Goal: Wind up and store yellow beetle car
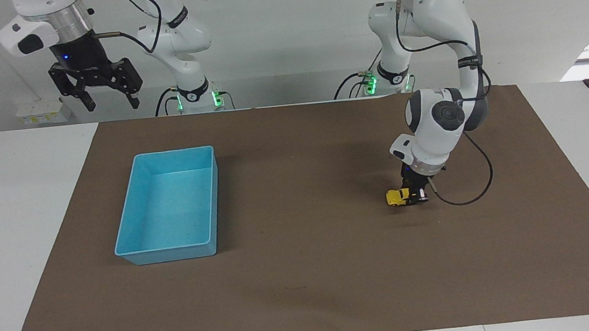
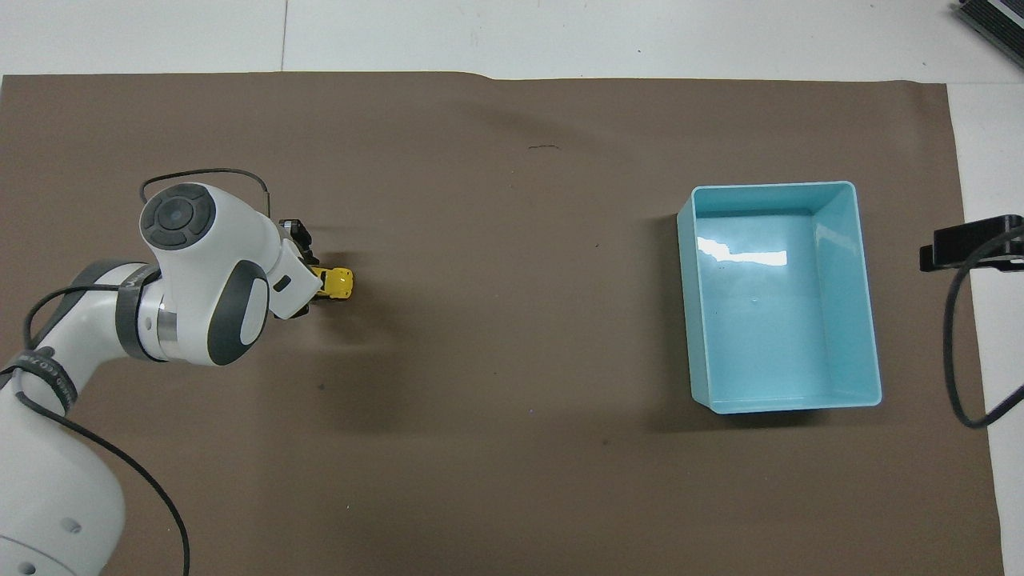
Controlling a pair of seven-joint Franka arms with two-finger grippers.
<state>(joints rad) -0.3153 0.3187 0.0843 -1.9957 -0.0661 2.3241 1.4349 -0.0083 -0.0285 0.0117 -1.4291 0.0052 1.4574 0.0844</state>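
Observation:
The yellow beetle car [image 1: 398, 197] is a tiny yellow toy on the brown mat, toward the left arm's end of the table. It also shows in the overhead view [image 2: 336, 282]. My left gripper [image 1: 415, 196] is down at the mat and shut on the car's rear end; it shows in the overhead view [image 2: 308, 282] too. The car's wheels are at the mat. My right gripper [image 1: 107, 101] hangs open and empty, high above the right arm's end of the table, and waits. The light blue tray [image 1: 134, 246] stands empty toward the right arm's end.
A brown mat [image 1: 307, 294] covers most of the white table. The tray's rim shows in the overhead view [image 2: 772, 187]. A black cable [image 1: 470, 192] loops from the left wrist down beside the car.

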